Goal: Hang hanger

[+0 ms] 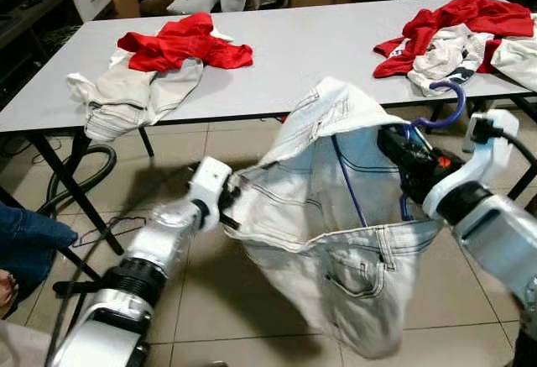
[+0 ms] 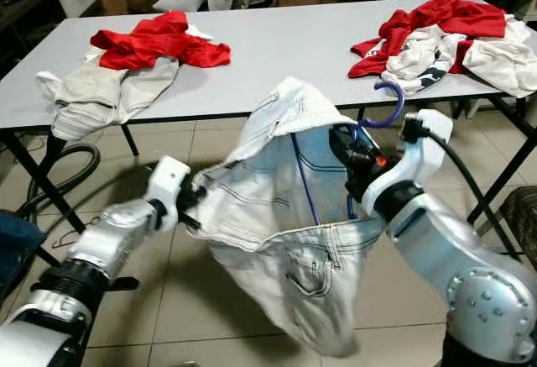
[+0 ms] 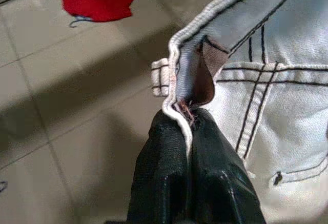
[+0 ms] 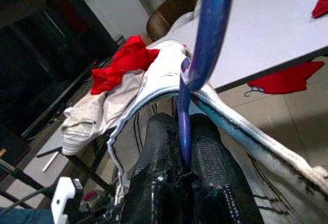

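Pale white denim jeans [image 1: 336, 241] hang in the air in front of the table, stretched between my two grippers. My left gripper [image 1: 229, 204] is shut on the waistband edge, and its black fingers [image 3: 169, 172] pinch the seam. The blue hanger [image 1: 447, 105] sits partly inside the jeans, with its hook sticking up on the right and one thin arm [image 1: 350, 184] running down inside the cloth. My right gripper [image 1: 401, 150] is shut on the hanger's stem [image 4: 183, 131] just below the hook.
A grey table [image 1: 302, 48] stands behind, with a red garment [image 1: 185, 44] and beige trousers [image 1: 134, 94] on its left and a red and white clothes pile [image 1: 466, 35] on its right. A person's knee in blue [image 1: 29, 237] is at the far left. A hose [image 1: 80, 174] lies under the table.
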`<state>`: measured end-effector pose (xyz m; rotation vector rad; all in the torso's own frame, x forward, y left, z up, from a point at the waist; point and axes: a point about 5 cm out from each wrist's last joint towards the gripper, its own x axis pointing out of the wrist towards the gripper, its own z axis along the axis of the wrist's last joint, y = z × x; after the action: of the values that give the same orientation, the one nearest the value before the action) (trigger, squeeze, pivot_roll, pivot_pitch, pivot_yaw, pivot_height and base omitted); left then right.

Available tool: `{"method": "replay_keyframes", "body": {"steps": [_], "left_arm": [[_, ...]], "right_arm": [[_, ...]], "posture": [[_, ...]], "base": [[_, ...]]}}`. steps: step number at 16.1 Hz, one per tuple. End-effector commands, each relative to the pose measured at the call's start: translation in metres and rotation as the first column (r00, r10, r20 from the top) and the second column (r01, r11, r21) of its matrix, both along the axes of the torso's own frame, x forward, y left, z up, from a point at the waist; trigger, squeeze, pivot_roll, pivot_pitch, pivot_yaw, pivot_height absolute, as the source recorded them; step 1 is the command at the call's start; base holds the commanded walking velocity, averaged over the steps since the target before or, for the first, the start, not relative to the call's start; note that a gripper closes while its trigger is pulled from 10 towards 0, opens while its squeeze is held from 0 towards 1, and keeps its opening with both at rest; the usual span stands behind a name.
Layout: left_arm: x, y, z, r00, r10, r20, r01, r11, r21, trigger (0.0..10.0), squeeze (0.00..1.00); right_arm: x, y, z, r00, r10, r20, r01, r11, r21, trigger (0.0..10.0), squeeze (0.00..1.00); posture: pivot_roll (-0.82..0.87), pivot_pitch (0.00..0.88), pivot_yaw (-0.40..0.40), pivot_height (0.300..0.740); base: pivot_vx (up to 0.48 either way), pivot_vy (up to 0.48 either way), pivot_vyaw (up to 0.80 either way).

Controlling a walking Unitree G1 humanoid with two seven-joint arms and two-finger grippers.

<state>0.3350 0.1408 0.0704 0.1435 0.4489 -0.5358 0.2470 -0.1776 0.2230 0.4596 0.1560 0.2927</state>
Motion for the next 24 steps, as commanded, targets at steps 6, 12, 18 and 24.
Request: {"method": "replay_keyframes", "body": {"steps": [6, 12, 18, 24], "left_arm": [[-0.004, 0.004, 0.017, 0.996, -0.059, 0.065, 0.072, 0.973, -0.219, 10.0, 1.00], [-0.016, 0.011, 0.026, 0.972, -0.218, 0.087, 0.231, 0.951, -0.205, 10.0, 1.00], [-0.019, 0.014, 0.030, 0.980, -0.170, 0.105, 0.191, 0.949, -0.251, 10.0, 0.00], [-0.025, 0.018, 0.062, 0.976, -0.040, 0.213, 0.100, 0.955, -0.278, 10.0, 0.00]], "right_arm": [[0.002, -0.004, 0.008, 1.000, -0.009, -0.020, 0.008, 0.998, -0.068, 10.0, 0.00], [0.012, -0.012, -0.013, 0.990, -0.078, -0.118, 0.055, 0.982, -0.181, 10.0, 0.00], [0.017, -0.012, -0.021, 0.988, -0.089, -0.128, 0.057, 0.969, -0.241, 10.0, 0.00], [0.012, -0.020, -0.040, 0.985, -0.099, -0.141, 0.042, 0.930, -0.364, 10.0, 0.00]], "posture": [[-0.11, 0.000, 0.037, 0.740], [-0.11, 0.000, 0.038, 0.740], [-0.10, 0.000, 0.055, 0.740], [-0.08, 0.000, 0.040, 0.740]], "base": [[0.000, 0.000, 0.00], [0.000, 0.000, 0.00], [0.000, 0.000, 0.67], [0.000, 0.000, 0.80]]}}
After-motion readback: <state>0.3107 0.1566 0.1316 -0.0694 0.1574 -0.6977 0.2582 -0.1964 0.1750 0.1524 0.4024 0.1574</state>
